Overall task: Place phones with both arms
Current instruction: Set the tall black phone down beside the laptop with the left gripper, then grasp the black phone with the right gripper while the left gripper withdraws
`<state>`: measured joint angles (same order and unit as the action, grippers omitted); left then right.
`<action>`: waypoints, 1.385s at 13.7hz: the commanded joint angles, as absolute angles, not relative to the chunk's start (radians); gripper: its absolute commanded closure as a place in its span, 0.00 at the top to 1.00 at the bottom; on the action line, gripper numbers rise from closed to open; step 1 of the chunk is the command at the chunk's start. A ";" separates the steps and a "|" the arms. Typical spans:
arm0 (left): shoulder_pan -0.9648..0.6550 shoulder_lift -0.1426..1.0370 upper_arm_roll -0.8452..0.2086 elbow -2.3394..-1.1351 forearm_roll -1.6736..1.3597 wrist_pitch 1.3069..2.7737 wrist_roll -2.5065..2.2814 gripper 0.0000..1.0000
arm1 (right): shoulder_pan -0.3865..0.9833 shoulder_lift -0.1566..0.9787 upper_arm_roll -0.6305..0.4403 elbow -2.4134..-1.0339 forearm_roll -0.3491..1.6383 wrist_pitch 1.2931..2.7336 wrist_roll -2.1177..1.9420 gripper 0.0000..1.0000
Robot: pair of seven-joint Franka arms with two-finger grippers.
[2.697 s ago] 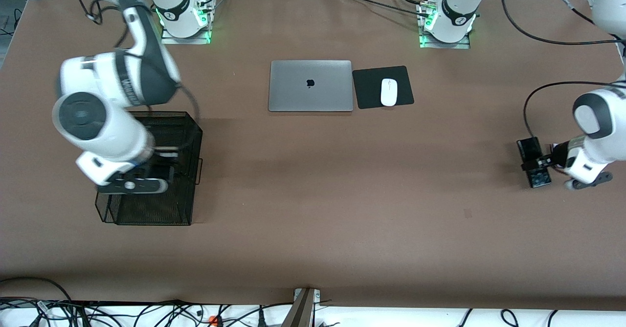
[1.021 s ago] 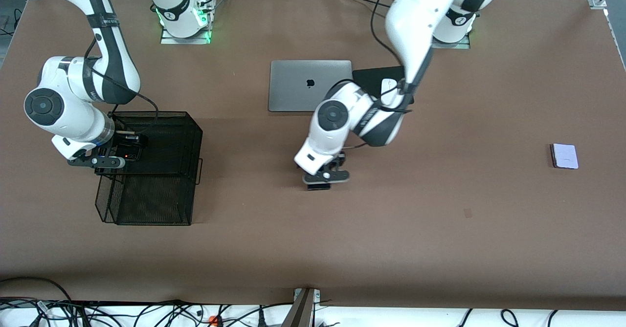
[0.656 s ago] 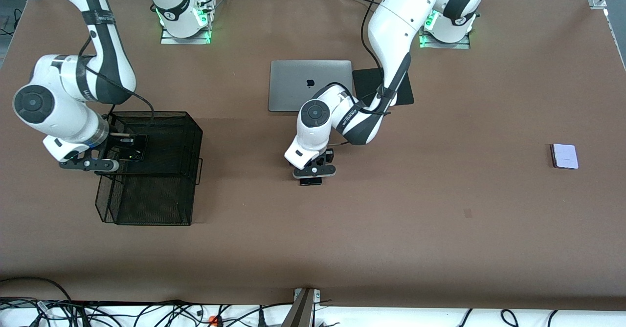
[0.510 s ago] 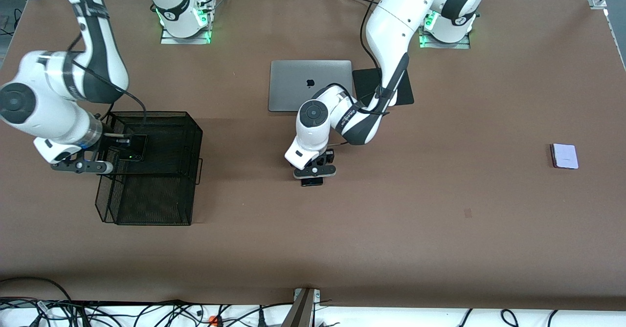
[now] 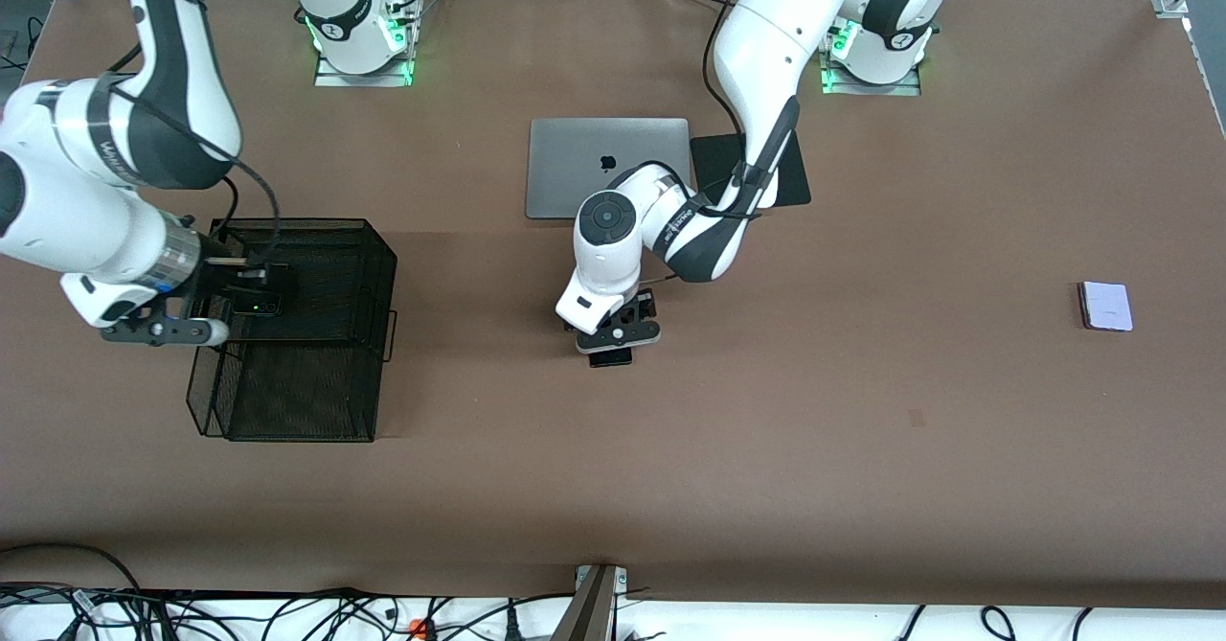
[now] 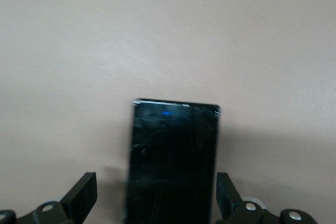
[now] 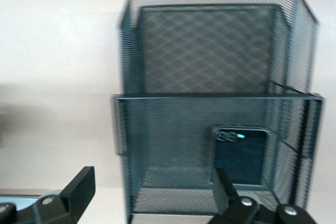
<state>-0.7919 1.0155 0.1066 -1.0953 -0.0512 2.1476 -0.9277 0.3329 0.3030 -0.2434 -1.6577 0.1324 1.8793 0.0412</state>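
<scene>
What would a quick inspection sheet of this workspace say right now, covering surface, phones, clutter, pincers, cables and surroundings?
Surface: brown table, small mark nearer the front camera.
Job's things: black phone lies in the mesh basket; long black phone flat mid-table; lavender phone at the left arm's end.
Clutter: closed laptop, black mouse pad beside it.
Grippers: left pincer open astride the long black phone; right pincer open at the mesh basket's edge.
Cables: tangle along the front edge.
Surroundings: lab gear beyond the table's far edge, bits of floor at the corners.
</scene>
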 commanded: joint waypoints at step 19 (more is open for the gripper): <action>-0.063 0.549 0.114 -1.681 0.239 2.020 0.185 1.00 | 0.759 0.953 -0.023 -1.278 -0.078 2.382 0.630 0.99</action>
